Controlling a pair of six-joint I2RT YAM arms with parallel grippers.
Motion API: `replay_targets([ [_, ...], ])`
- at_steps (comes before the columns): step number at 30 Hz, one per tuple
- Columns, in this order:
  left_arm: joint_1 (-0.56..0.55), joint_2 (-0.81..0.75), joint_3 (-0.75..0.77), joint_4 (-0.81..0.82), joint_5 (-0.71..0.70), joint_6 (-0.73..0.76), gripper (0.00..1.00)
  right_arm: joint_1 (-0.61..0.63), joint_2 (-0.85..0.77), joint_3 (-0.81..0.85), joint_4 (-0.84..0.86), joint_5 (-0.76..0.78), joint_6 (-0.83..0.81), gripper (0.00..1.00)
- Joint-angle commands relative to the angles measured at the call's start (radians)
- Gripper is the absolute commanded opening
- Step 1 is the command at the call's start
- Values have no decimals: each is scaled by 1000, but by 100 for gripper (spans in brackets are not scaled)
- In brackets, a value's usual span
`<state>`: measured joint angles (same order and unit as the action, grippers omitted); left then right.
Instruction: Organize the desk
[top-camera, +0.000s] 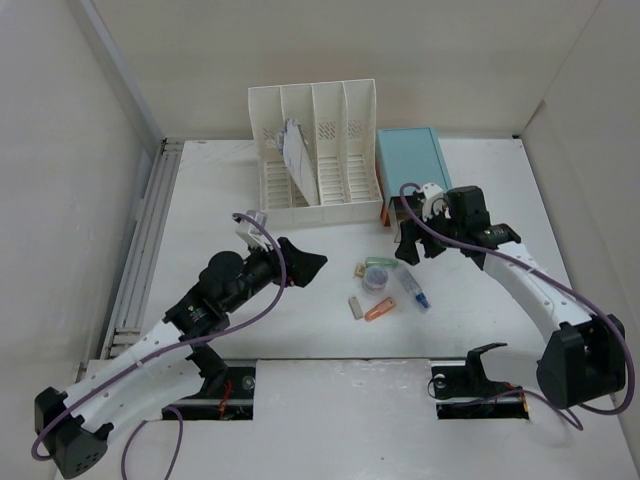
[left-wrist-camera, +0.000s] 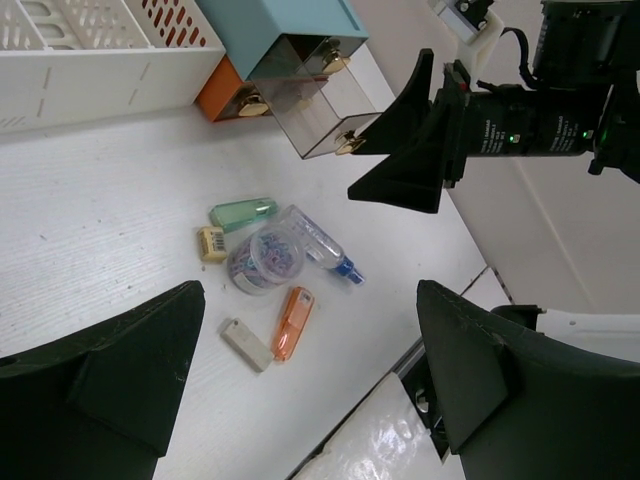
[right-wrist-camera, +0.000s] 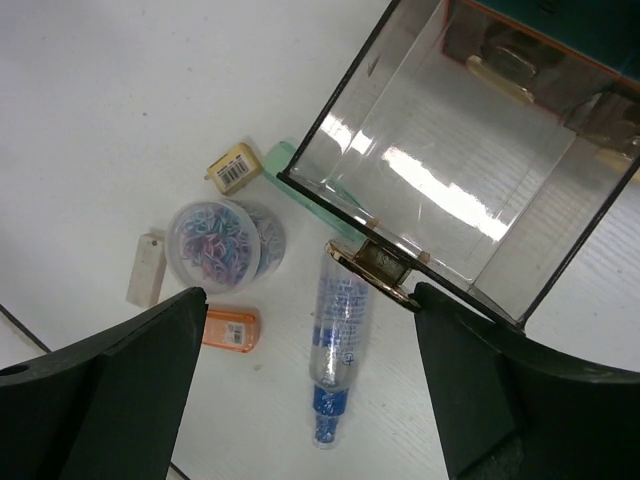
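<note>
Take the blue drawer box (top-camera: 410, 158) as your marker: it stands at the back right of the desk (top-camera: 300, 340), just beside the file rack (top-camera: 315, 150). Its clear drawer (right-wrist-camera: 450, 170) is pulled out toward you and looks empty, presumably so the loose bits can go in.

Those bits lie huddled just in front of the drawer box:
- a round tub of paper clips (right-wrist-camera: 215, 245)
- a small bottle (right-wrist-camera: 338, 335), one end near the drawer's brass handle (right-wrist-camera: 372, 262)
- an orange stick (right-wrist-camera: 232, 330)
- a white stick (right-wrist-camera: 147, 270)
- a tan eraser (right-wrist-camera: 233, 168)
- a green case (left-wrist-camera: 243, 212), which reaches partly under the drawer

Your right gripper (top-camera: 408, 240) hovers over the drawer front, its fingers spread wide and gripping nothing. The handle sits between them untouched. Your left gripper (top-camera: 303, 265), nearer you and to the left of the drawer box, faces the huddle. It is likewise wide open and empty. I'd judge the sorting not yet begun.
</note>
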<state>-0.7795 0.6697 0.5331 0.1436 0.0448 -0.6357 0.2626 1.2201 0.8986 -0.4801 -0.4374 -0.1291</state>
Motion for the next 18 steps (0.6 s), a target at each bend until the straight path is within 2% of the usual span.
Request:
replay_targets([
  [1,-6,-19,57,28,-6,14,84,21,2,23,-5,-91,83,88],
  [2,-6,-19,57,19,-6,14,84,21,15,23,15,-33,94,88],
  [10,-6,-47,67,-10,-6,14,84,21,90,33,61,149,166,88],
  [18,-6,-56,85,-29,-16,24,84,21,116,42,61,212,177,88],
])
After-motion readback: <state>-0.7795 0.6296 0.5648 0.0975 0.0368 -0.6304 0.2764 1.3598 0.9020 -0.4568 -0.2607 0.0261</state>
